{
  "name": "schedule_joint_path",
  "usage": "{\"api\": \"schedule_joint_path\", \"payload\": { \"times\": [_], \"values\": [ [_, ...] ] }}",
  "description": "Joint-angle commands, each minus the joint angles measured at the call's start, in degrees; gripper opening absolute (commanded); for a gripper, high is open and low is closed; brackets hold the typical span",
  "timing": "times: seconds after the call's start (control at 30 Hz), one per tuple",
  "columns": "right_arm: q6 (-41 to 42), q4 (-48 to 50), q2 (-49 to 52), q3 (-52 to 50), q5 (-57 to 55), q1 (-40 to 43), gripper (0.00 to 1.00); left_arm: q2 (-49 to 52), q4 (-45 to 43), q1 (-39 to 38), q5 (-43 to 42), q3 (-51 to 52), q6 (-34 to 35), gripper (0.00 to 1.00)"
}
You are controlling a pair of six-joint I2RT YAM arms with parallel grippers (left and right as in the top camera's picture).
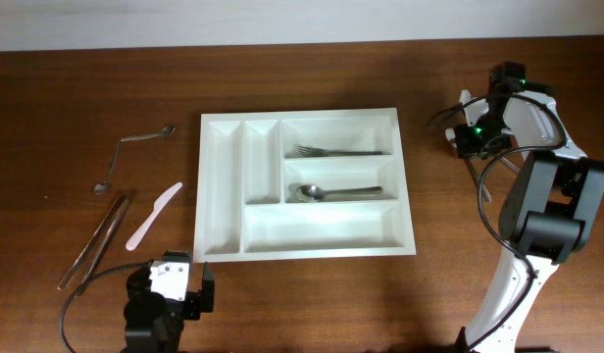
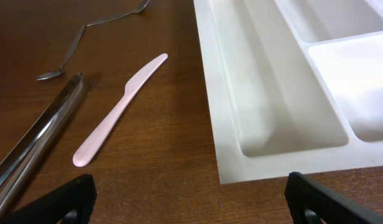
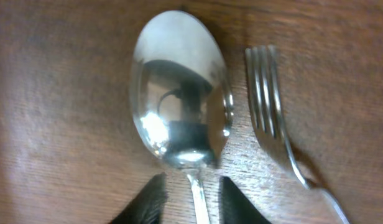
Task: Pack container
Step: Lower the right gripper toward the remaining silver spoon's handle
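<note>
We see the white cutlery tray (image 1: 224, 196) lying flat in the middle of the table (image 1: 67, 98), its two narrow compartments on the left and its long one along the near edge. A fork (image 1: 341, 152) lies in the upper short compartment and a spoon (image 1: 336, 191) in the lower short one, both with their handles pointing right.

Left of the tray, three things rest on the wood, well apart from it: a bent spoon (image 2: 50, 74) farthest back, a pink plastic knife (image 2: 120, 109) nearer the tray, and metal tongs (image 2: 36, 143) just beside the knife on its outer side.

Our left hand (image 2: 191, 204) sits low at the near edge of the table, released and spread wide. Its fingertips (image 2: 73, 198) frame the tray's near left corner and the knife's handle end, and it touches nothing.

Our right hand (image 3: 193, 200) is over the table to the right of the tray. In its wrist view a large spoon (image 3: 179, 106) lies bowl up, with a second fork (image 3: 269, 106) just beside it. The hand's fingers (image 3: 148, 202) straddle the spoon's neck, only narrowly parted. A sliver of wood shows on each side of the neck, so the hand is not clenched on it.
</note>
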State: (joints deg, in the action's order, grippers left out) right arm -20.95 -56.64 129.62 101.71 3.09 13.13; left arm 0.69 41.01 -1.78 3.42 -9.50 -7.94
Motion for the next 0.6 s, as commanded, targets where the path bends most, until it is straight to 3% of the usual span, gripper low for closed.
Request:
{"api": "schedule_joint_path", "payload": {
  "times": [0.0,0.33,0.4,0.5,0.57],
  "values": [
    [0.0,0.52,1.42,-0.57,0.76,-0.35,0.4,-0.39,0.22,-0.2,0.46,0.17,-0.74,0.99],
    [0.44,0.44,4.31,-0.57,1.29,-0.37,0.36,-0.39,0.22,-0.2,0.46,0.17,-0.74,0.99],
    [0.44,0.35,4.76,-0.57,1.62,-0.37,0.3,-0.39,0.22,-0.2,0.46,0.17,-0.74,0.99],
    [0.44,0.63,4.81,-0.57,1.64,-0.37,0.11,-0.39,0.22,-0.2,0.46,0.17,-0.74,0.99],
    [0.44,0.74,4.81,-0.57,1.62,-0.37,0.06,-0.39,0.22,-0.2,0.46,0.17,-0.74,0.99]
  ]
}}
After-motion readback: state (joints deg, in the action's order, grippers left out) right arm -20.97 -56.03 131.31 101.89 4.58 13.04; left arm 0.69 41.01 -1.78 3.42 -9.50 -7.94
